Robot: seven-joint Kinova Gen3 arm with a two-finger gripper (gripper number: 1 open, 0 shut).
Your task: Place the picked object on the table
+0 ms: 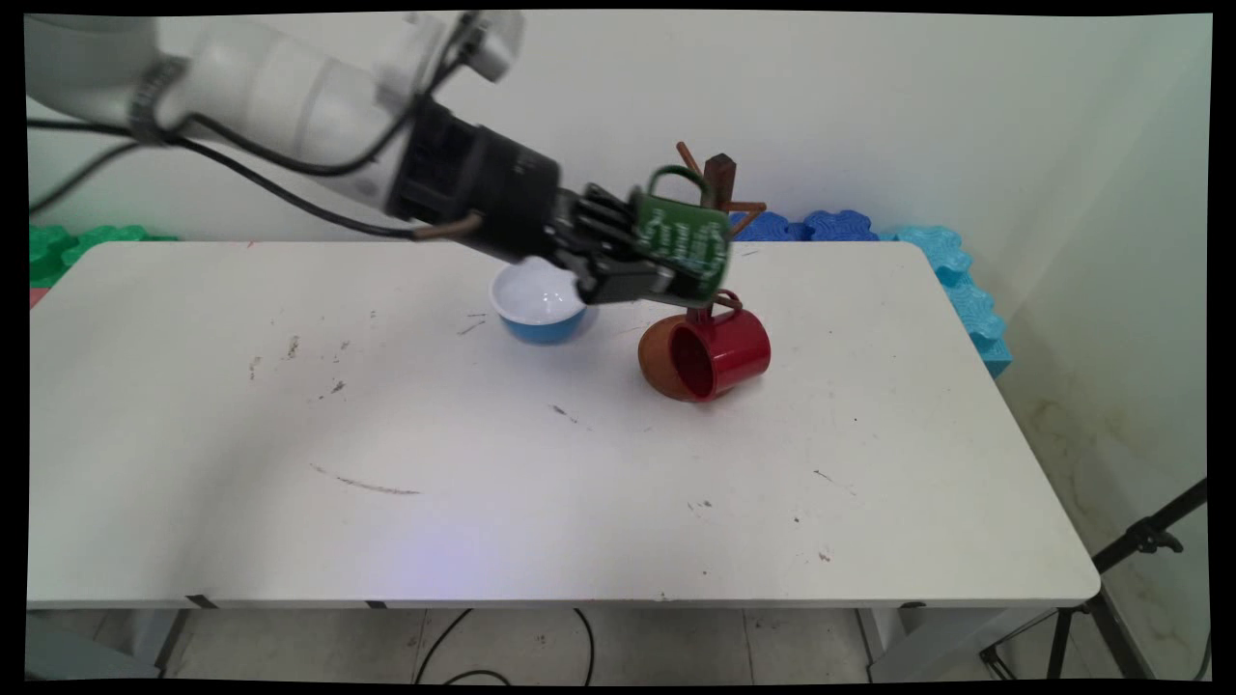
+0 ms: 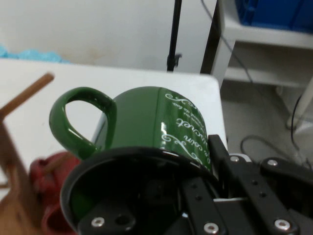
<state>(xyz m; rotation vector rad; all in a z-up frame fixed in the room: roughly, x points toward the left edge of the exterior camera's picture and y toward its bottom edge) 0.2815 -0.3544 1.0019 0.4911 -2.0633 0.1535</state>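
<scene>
While the arm reaches in from the upper left, the scene stands like this.

Edges: the surface (image 1: pixel 290 502) is white, and its near edge and right edge are both visible; the things stand in its far half, toward the middle and a little right.
Open room: the whole near half and the left part of the surface are bare except for small dark marks; the crowded place is only around the gripper.
Arm pose: the white arm comes slanting down to the right, black cables hanging under it, and the gripper (image 1: pixel 645 265) points to the right, above the surface and not touching it.
Gripper: it is closed on the green mug (image 1: pixel 682 241); in the hand view one finger is inside the mug's dark mouth and the other outside, by the white lettering on its wall.
Green mug: it is held tipped on its side, handle upward in the main view, just beside the wooden mug tree (image 1: pixel 719 183).
Mug tree: it stands behind the green mug near the far edge, with its pegs pointing out to both sides.
Red mug (image 1: pixel 710 355): it hangs by its handle on a low peg of the mug tree, below the green mug, mouth to the near left.
Bowl (image 1: pixel 537 304): blue outside and white inside, it stands upright, left of the red mug and partly under the gripper.
</scene>
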